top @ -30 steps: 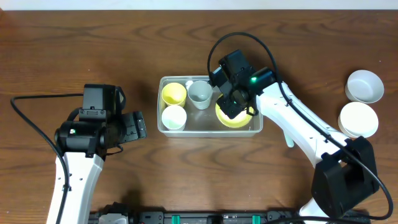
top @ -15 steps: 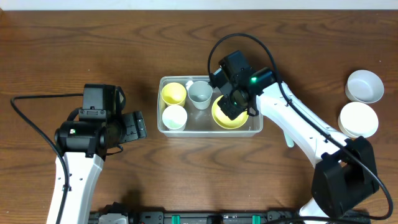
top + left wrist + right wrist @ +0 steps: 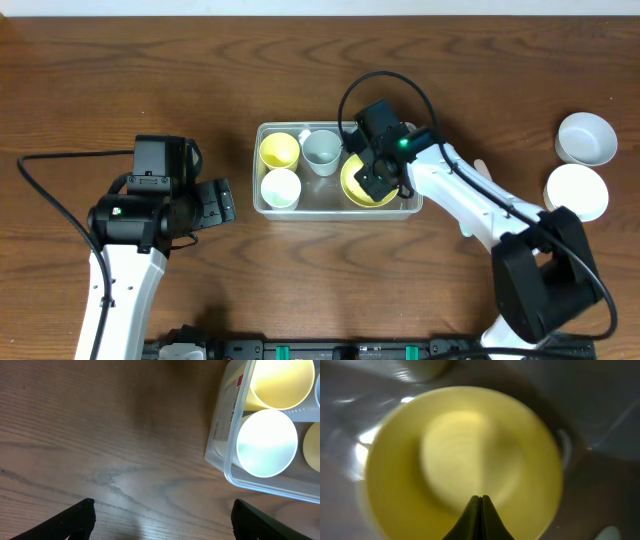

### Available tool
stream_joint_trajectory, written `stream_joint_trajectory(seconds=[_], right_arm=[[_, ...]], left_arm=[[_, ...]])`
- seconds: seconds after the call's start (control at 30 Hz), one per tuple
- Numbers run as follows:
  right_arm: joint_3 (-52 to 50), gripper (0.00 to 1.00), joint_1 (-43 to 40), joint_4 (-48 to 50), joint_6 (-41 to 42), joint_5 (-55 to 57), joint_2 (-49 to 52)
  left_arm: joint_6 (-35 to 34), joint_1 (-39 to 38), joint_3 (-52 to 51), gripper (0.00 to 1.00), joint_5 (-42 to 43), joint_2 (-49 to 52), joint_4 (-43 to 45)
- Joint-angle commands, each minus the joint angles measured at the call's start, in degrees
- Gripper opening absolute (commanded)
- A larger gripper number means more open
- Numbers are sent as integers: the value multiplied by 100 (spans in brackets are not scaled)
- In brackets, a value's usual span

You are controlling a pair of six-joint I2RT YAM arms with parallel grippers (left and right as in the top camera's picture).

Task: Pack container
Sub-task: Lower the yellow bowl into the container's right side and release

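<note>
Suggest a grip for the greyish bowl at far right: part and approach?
Likely its rim, from above: the greyish bowl sits upright and open, so one finger goes inside the wall, one outside. Take the far edge, away from the white bowl.

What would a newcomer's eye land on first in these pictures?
The clear container at centre, holding a yellow cup, a white cup, a grey cup and a yellow bowl, with the right claw shut over that bowl. Then two white bowls at the far right, and the left claw open, left of the container.
</note>
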Motion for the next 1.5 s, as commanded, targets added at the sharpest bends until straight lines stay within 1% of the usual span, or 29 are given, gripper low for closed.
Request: stream_joint_trajectory(seconds=[0.0,0.13,0.4,0.57,0.83,1.07,1.23,1.47], right_arm=[[-35,1,-76,153,212,623,120],[-35,1,-120,387,219,763,197],[-35,1,-275,614,706,846,251],[-35,1,-289,433,691,664,251],[-35,2,-286,240,439,96,258],[-35,2,-291,542,511,435,258],[-37,2,-291,656,511,446,278],[-35,1,-291,656,671,446,702]], left_arm=[[-57,24,-2,87,20,-4,4],[-55,24,-2,87,20,-4,4],[-57,24,-2,87,20,-4,4],[-55,24,-2,87,20,-4,4],[-57,24,-2,87,20,-4,4],[-57,24,-2,87,20,-4,2],[-57,24,-2,87,20,-4,4],[-57,24,-2,87,20,-4,4]])
